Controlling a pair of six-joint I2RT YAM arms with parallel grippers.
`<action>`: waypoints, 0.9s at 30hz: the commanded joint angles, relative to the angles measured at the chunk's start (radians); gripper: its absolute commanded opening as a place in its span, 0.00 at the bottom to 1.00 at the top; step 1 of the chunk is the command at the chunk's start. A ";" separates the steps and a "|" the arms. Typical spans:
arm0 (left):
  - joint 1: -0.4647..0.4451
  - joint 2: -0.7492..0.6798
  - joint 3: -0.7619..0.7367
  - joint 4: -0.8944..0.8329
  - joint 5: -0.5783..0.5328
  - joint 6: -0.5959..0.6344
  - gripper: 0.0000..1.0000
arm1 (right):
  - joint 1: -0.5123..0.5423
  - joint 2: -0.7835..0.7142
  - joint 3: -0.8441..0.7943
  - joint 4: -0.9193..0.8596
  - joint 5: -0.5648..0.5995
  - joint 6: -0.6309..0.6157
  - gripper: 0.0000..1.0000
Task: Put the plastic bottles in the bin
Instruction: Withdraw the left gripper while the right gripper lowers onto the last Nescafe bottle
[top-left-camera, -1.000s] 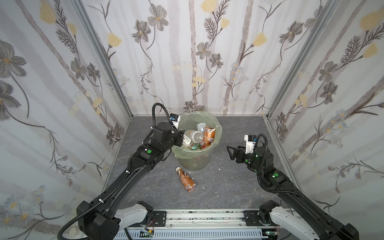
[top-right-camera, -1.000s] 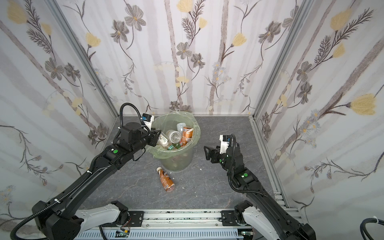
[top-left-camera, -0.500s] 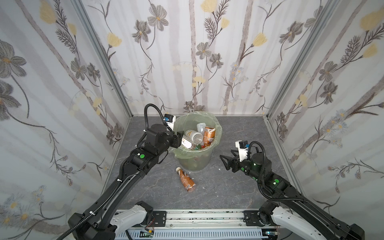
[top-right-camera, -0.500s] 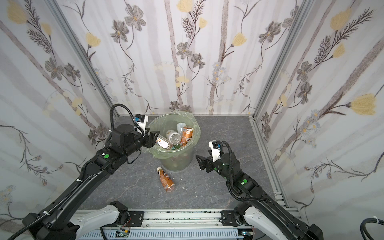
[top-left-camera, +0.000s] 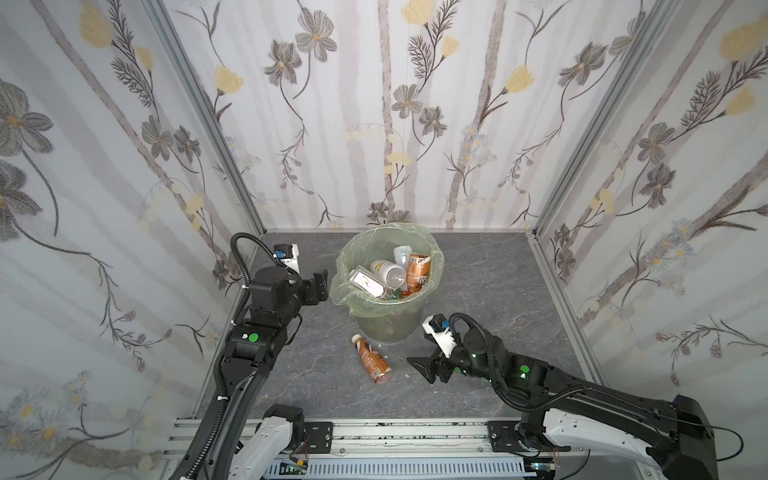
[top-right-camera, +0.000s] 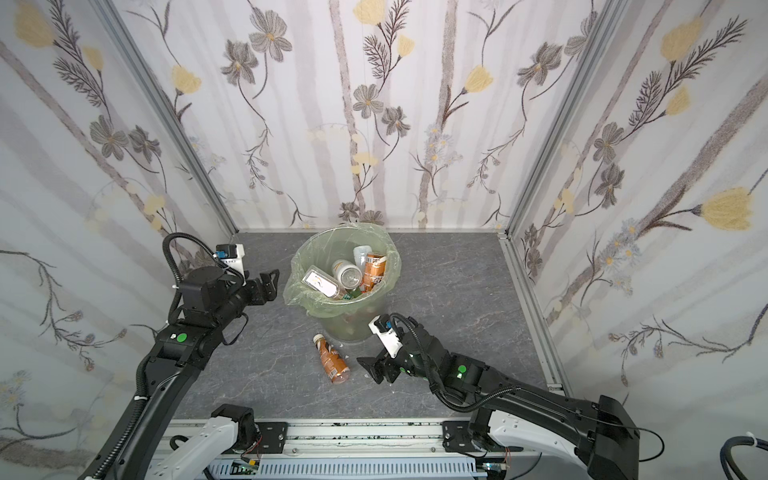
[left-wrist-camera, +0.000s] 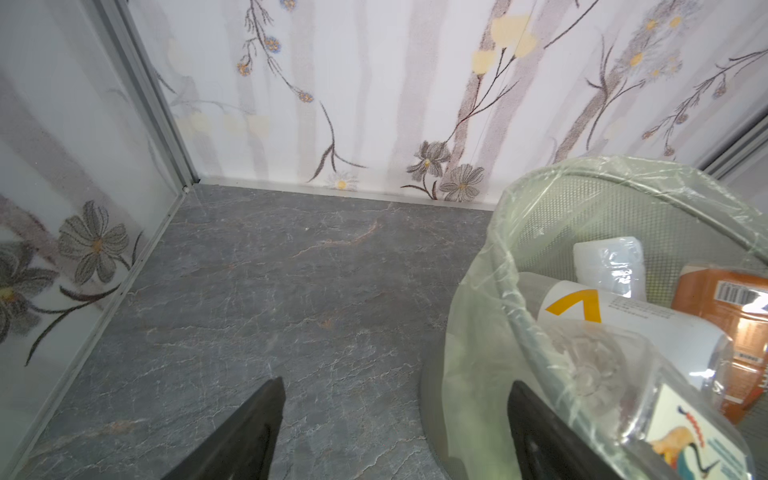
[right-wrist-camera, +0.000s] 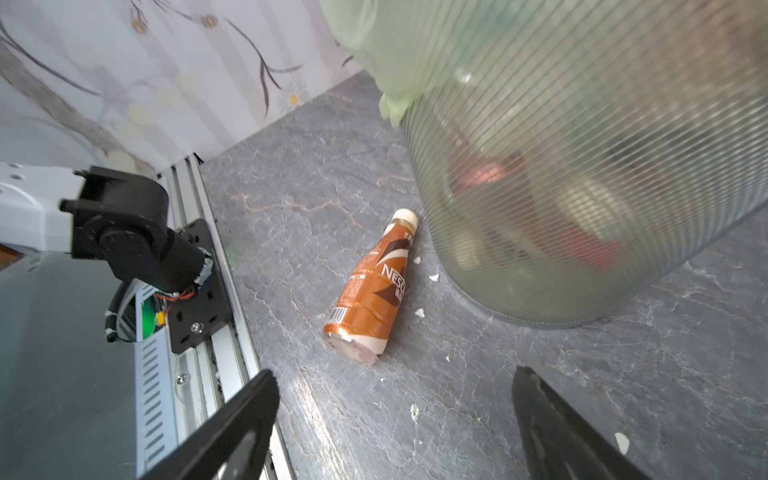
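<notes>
Approach of the right gripper (right-wrist-camera: 392, 386) to the one bottle seen outside the bin (right-wrist-camera: 582, 166). You have a brown coffee-label bottle (right-wrist-camera: 370, 286) lying on its side on the grey tabletop (top-left-camera: 478, 291) just off the bin's foot. Its cap end is close against the bin's ribbed wall (touching or not, the pictures do not settle) and its base end points away from the bin. Its long axis thus runs outward from the bin, slightly askew. The other bottles (top-left-camera: 392, 274) are heaped inside the bin, near its rim. Your right gripper, jaws spread wide and empty, hangs well above the tabletop, in front and to the right of the bin, near the bottle's base end but apart from it. In the right wrist view the bottle sits ahead between the jaws with its axis roughly along the line of reach, so the jaws stand roughly crosswise to it. Your left gripper (top-left-camera: 322, 286), jaws likewise spread and holding nothing, is level with the bin's rim, just outside the bag (left-wrist-camera: 469, 332) and well apart from the bottle. The right arm is clearly the nearer. The move ahead looks like a reach left and down to straddle the bottle's body, minding the wall behind the cap.
</notes>
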 joint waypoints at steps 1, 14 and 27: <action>0.052 -0.020 -0.062 0.005 0.054 -0.008 0.87 | 0.056 0.091 0.026 0.055 0.063 0.040 0.89; 0.201 -0.088 -0.272 0.100 0.141 -0.049 0.88 | 0.170 0.568 0.225 0.117 0.174 0.201 0.92; 0.205 -0.110 -0.285 0.111 0.156 -0.053 0.88 | 0.165 0.776 0.320 0.072 0.200 0.243 0.87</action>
